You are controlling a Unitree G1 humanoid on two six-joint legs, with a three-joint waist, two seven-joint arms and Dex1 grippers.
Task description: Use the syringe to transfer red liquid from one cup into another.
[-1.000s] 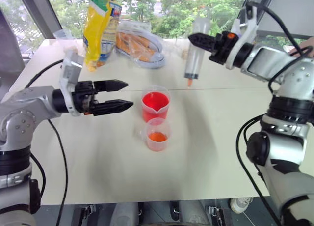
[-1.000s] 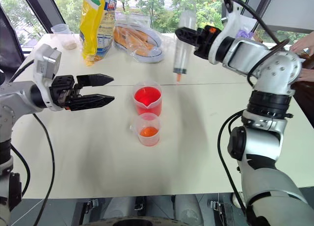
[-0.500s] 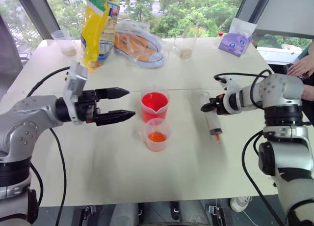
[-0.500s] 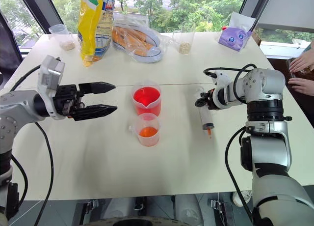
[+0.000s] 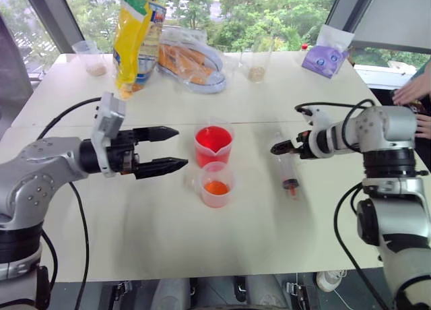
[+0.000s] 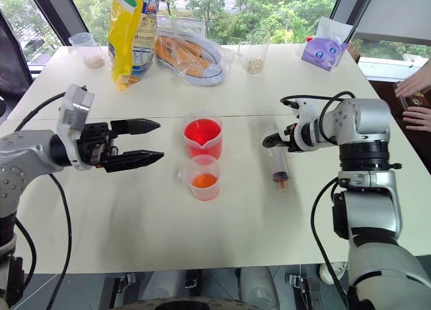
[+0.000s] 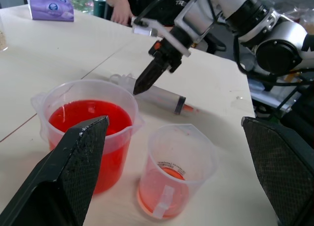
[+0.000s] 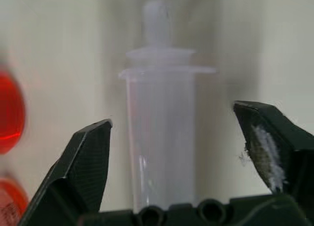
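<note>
Laying the syringe (image 6: 279, 165) flat on the table (image 6: 222, 229), you had the right gripper (image 6: 271, 141) spread wide; lifting straight away was safest.

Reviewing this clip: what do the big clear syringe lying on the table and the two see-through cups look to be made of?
Syringe: probably clear, slightly frosted plastic; the table shows through its barrel, and the flange looks moulded. Its tip is orange-red.
Taller spouted cup: likely translucent plastic with a thin wall; the red liquid glows through.
Shorter cup: seemingly the same cloudy plastic, with faint printed markings.
</note>
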